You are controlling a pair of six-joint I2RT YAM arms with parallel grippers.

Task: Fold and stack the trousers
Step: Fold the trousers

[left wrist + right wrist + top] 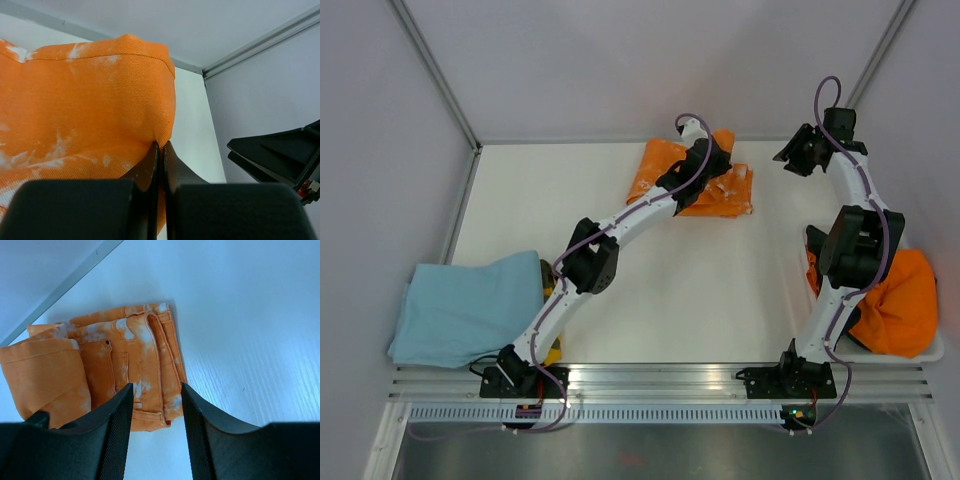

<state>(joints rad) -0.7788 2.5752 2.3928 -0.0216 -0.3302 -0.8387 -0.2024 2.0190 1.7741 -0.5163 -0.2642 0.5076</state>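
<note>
Orange bleach-spotted trousers (725, 190) lie partly folded at the back middle of the white table. My left gripper (705, 160) is shut on a fold of these orange trousers (85, 115), its jaws pinching the cloth edge (161, 145). My right gripper (800, 158) is open and empty, held above the table to the right of the trousers; its view looks down on the folded orange trousers (125, 365) between its fingers (117, 430). Light blue folded trousers (465, 305) lie at the front left.
A white bin (930, 350) at the right edge holds a heap of orange trousers (895, 300). Grey walls with metal rails (440, 85) enclose the table on three sides. A yellow item (550, 352) peeks out beside the left arm's base.
</note>
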